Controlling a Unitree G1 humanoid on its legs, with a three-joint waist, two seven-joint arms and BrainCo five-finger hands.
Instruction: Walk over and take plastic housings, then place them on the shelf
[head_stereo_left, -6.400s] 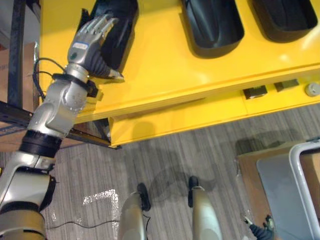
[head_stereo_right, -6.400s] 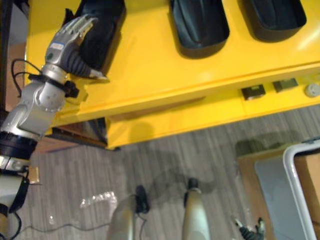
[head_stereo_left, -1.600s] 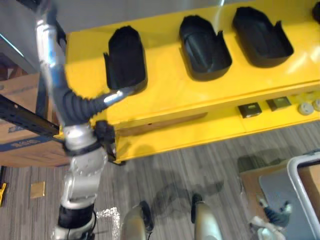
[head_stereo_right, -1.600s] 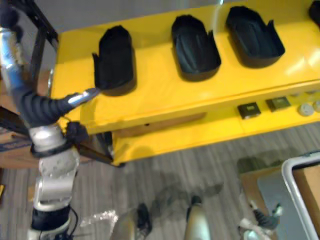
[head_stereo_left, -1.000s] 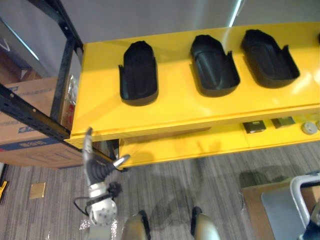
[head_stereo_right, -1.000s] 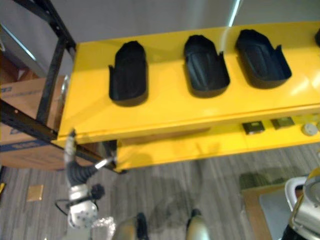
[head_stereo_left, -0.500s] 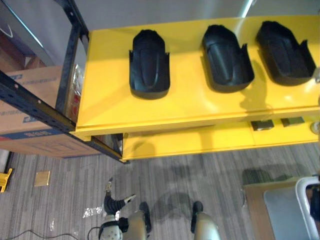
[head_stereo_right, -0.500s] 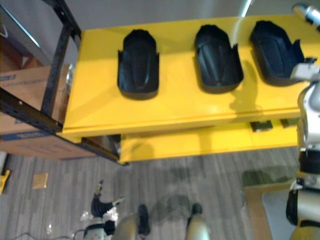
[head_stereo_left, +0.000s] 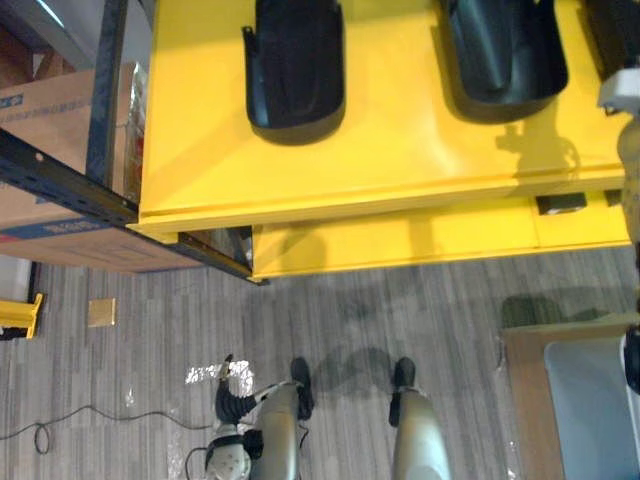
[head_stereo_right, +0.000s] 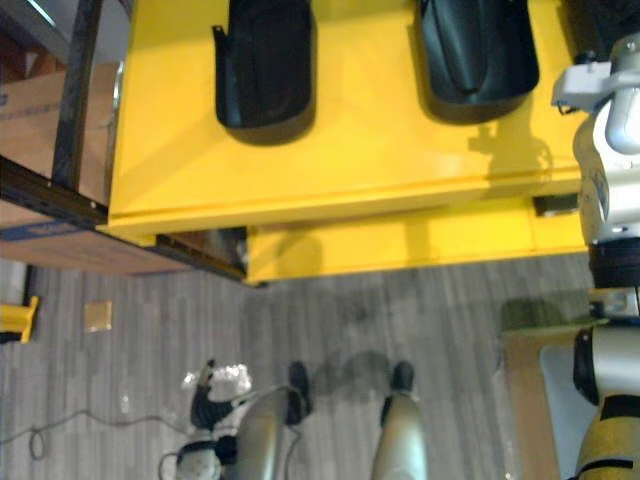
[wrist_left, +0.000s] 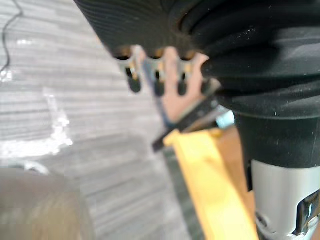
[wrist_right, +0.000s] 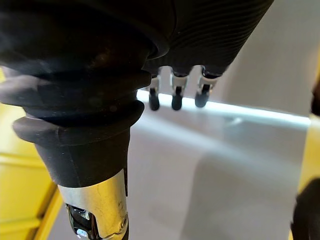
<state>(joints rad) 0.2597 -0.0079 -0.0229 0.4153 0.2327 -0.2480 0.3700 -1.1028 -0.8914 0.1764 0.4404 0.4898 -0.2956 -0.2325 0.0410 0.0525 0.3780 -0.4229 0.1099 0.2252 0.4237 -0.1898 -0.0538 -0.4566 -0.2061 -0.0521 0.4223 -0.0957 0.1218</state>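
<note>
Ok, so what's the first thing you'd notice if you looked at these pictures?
The bright yellow table jumps out first, with a black plastic housing lying toward its left and a second housing to the right of that. Low down by the grey floor the robot's left hand hangs open with nothing in it. A cardboard box sits by the black rack at the far left.

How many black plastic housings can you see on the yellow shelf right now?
3 on the yellow shelf: left housing, middle housing, and right housing, mostly cut off at the view's edge. More may lie beyond it.
</note>
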